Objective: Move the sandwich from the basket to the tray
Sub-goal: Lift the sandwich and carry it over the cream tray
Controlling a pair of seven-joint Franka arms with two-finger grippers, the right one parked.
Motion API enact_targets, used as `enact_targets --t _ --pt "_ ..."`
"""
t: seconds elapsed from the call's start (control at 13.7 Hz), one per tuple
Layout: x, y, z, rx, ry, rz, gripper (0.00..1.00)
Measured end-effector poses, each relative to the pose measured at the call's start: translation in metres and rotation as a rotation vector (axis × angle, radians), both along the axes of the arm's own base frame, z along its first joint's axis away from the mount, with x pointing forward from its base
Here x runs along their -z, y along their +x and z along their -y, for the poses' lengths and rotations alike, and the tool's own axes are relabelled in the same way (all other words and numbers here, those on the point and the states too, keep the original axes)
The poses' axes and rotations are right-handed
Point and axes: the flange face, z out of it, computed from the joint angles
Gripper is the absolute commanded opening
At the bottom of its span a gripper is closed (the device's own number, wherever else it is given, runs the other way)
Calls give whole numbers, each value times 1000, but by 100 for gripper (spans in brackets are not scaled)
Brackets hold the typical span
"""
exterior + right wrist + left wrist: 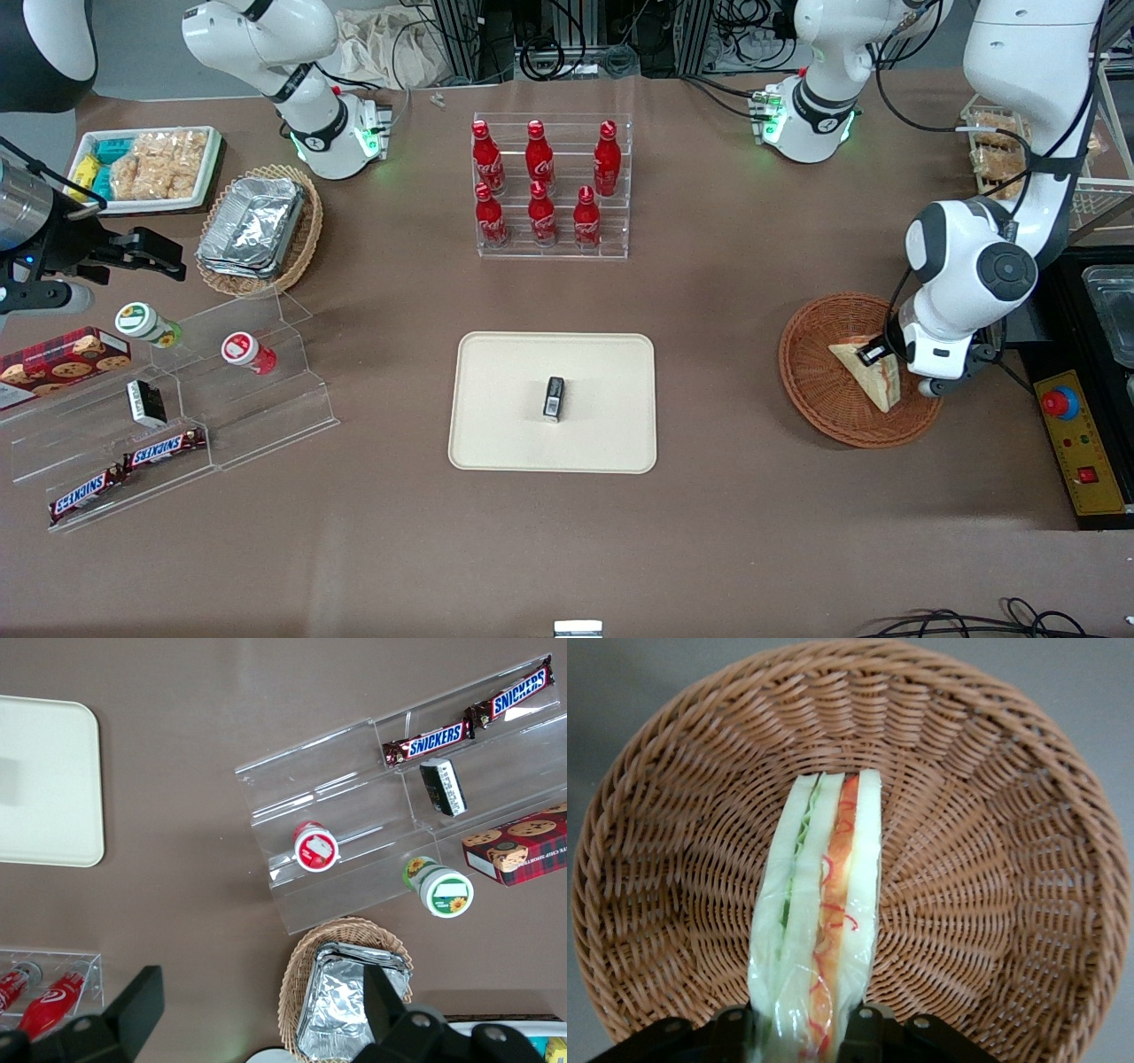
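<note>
Left gripper (pixel 804 1028) down in the wicker basket (pixel 811 390), fingers closed w/ the wrapped sandwich (pixel 819 912) between them. Soft bread, slick film, so grip gently across the wide end.

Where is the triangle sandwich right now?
The clear-wrapped triangular sandwich stands on edge in the round reddish-brown wicker basket, toward the working arm's end of the table, with the left gripper closed around it.
</note>
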Motion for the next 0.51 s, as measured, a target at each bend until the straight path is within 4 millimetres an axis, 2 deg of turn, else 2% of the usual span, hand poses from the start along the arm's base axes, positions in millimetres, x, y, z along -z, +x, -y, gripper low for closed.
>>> enact_targets --t 0.15,0.29,0.37,0.51 --pt "-24 7 2 36 42 -57 0" --pt "-78 22 19 72 77 -123 0" --pt "-109 28 36 95 87 -152 0" --pt "-174 33 83 145 103 -191 0"
